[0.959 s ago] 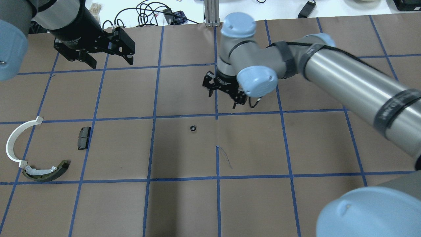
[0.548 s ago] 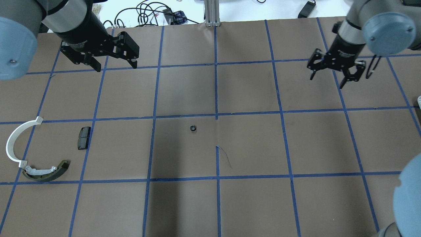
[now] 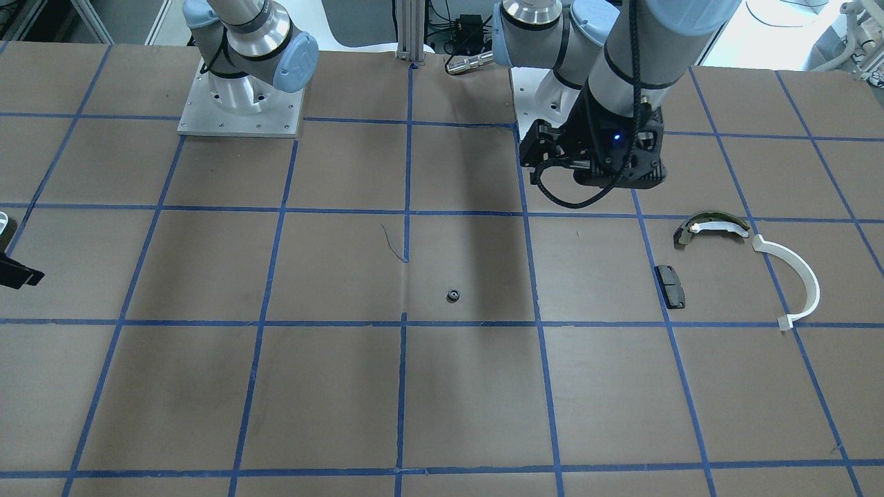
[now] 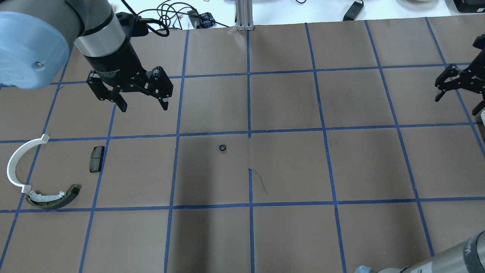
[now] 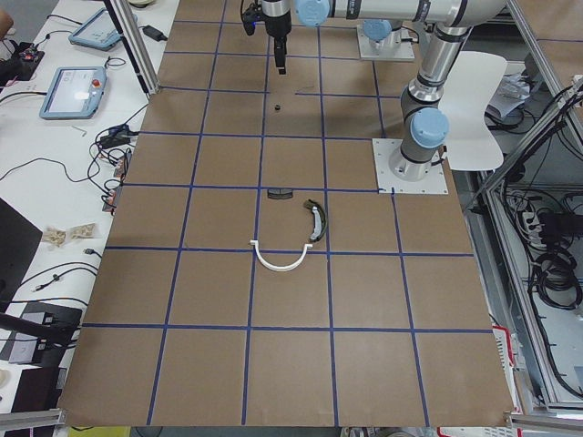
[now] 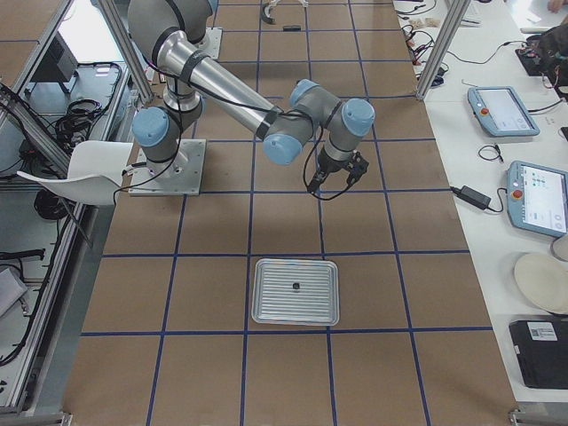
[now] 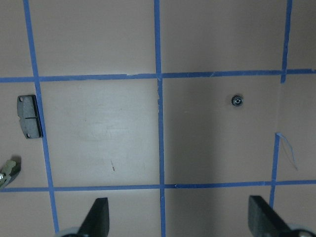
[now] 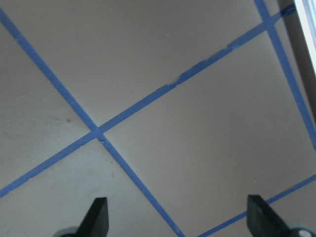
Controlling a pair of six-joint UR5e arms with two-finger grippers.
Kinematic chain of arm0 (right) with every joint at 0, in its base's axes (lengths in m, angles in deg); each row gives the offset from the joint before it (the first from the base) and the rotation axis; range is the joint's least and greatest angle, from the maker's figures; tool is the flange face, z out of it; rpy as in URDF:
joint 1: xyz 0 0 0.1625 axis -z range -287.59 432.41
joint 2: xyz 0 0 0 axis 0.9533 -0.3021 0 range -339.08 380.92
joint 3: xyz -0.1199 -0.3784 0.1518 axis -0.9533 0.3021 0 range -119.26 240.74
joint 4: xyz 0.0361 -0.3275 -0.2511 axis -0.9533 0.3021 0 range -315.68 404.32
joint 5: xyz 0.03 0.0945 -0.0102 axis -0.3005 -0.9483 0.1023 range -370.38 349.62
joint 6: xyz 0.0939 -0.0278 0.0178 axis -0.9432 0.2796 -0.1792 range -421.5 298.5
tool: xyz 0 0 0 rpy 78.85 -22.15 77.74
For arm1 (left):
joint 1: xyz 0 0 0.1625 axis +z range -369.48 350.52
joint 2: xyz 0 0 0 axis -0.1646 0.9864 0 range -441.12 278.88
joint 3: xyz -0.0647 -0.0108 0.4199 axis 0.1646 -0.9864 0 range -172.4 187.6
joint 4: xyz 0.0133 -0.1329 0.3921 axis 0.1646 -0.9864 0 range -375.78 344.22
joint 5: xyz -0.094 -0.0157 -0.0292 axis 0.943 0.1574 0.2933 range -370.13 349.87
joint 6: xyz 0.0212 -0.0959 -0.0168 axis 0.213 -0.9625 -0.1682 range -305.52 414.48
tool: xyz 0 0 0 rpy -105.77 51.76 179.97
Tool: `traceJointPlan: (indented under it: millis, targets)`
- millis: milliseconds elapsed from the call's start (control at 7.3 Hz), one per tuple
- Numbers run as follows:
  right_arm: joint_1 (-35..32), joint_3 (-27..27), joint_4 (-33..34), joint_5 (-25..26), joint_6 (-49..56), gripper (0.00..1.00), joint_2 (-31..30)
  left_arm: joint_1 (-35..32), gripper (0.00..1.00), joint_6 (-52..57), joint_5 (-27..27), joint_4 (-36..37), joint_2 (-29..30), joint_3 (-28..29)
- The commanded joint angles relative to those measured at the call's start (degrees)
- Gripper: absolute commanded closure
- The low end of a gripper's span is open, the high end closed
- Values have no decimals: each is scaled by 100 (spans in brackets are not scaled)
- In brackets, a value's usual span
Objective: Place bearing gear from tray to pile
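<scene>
A small black bearing gear [image 4: 222,147] lies alone on the brown table near its middle; it also shows in the front view [image 3: 453,296] and the left wrist view [image 7: 237,100]. The pile lies at the left: a black pad [image 4: 96,158], an olive-and-white shoe [image 4: 53,197] and a white arc [image 4: 19,163]. My left gripper [image 4: 144,107] hangs open and empty above the table, behind the pile and left of the gear. My right gripper [image 4: 456,104] is open and empty at the far right edge. A metal tray [image 6: 266,311] holds another small dark part [image 6: 295,286].
Blue tape lines grid the brown table. The tray's white rim [image 4: 483,115] just shows at the overhead view's right edge. Cables and tablets lie beyond the table's far edge. Both robot bases [image 3: 238,103] stand at the robot's side.
My right arm has swung from just behind the gear at the middle out to the right edge, gripper open. My left gripper has moved nearer and rightward. The gear has not moved.
</scene>
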Motion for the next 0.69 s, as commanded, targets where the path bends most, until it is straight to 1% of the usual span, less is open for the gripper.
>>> traceJointPlan:
  millis: [0,137,274,411,548]
  targets:
    - [792,-1,30,26,786,0,30,-722,0,-976,143,596,623,-49]
    - [988,-1,74,34,1366,0,47,-926,0,-1399,142,964,957,-102]
    - [1094,8,222,156,1868,0,13,-980,0,-1421,125,1386,1265,-250]
    - [1426,-1,737,488,2343,0,64,-1007,2,-1430,-162,2130,1494,-643]
    - [1682,17,846,483,2774,0,256,-999,2,-1456,-261,2972,1653,-1038]
